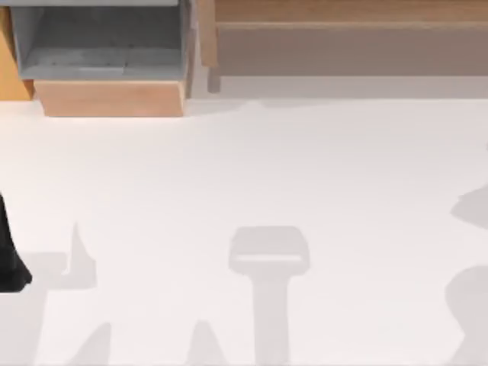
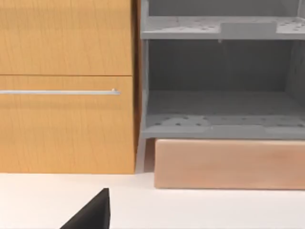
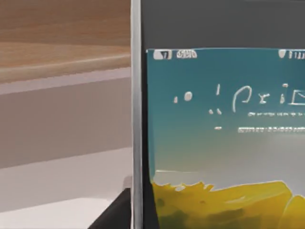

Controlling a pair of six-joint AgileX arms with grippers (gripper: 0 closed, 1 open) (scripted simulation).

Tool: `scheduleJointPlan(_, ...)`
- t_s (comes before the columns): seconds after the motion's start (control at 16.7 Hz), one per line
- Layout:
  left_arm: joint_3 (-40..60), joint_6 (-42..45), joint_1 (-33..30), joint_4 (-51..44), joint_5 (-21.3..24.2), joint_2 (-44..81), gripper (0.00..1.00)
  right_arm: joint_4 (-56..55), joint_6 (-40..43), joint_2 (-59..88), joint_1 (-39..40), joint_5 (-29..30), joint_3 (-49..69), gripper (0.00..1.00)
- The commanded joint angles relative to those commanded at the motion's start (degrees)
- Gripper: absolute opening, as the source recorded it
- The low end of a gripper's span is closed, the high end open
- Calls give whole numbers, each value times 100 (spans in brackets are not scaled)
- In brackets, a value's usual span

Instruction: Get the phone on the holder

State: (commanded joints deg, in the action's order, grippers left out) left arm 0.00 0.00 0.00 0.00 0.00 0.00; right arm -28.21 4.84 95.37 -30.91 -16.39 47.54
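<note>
Phone (image 3: 219,138) upright, close before right wrist

A rectangular smartphone with a silver edge and lit screen (image 3: 219,138) stands upright close before the right wrist camera, with a long wooden bench (image 3: 62,52) well behind it. Seen from above, an open grey shelf unit (image 1: 99,38) sits on a pale wooden plinth (image 1: 110,97) at the white table's (image 1: 244,168) far left, beside the bench (image 1: 343,30). In the left wrist view, an orange wooden cabinet with a metal handle (image 2: 66,86) adjoins the shelf unit (image 2: 219,86)
</note>
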Motion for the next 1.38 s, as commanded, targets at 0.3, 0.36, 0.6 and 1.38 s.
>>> scheduleJointPlan(0.3,0,0,0,0,0,0,100,-98,39,207,58,57,73,0)
scheduleJointPlan(0.36,0,0,0,0,0,0,100,-98,39,207,58,57,73,0)
scheduleJointPlan(0.6,0,0,0,0,0,0,100,-98,39,207,58,57,73,30)
scheduleJointPlan(1.38,0,0,0,0,0,0,100,-98,39,207,58,57,73,100)
